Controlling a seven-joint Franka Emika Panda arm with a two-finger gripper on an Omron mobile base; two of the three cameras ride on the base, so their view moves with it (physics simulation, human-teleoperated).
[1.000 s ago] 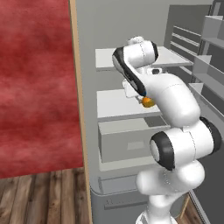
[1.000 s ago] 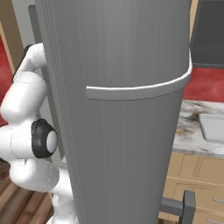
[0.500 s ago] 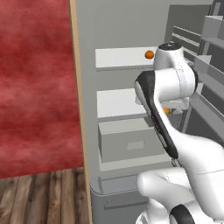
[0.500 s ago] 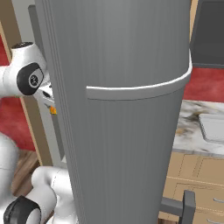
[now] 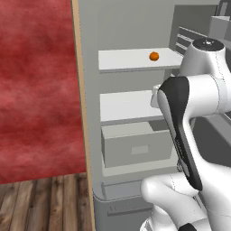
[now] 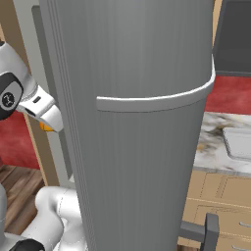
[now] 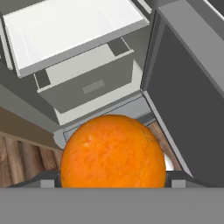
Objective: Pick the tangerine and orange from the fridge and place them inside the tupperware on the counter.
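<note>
The open fridge (image 5: 135, 67) keeps the small tangerine (image 5: 154, 56) on its top shelf, while the tupperware (image 6: 239, 142) on the counter (image 6: 211, 147) lies toward three o'clock of the hand (image 7: 113, 177), whose fingers clasp the orange (image 7: 113, 153).

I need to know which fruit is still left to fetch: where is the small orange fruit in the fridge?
In the left base view the small orange fruit sits on the top white shelf of the fridge, toward its right end, above the grey drawer.
</note>
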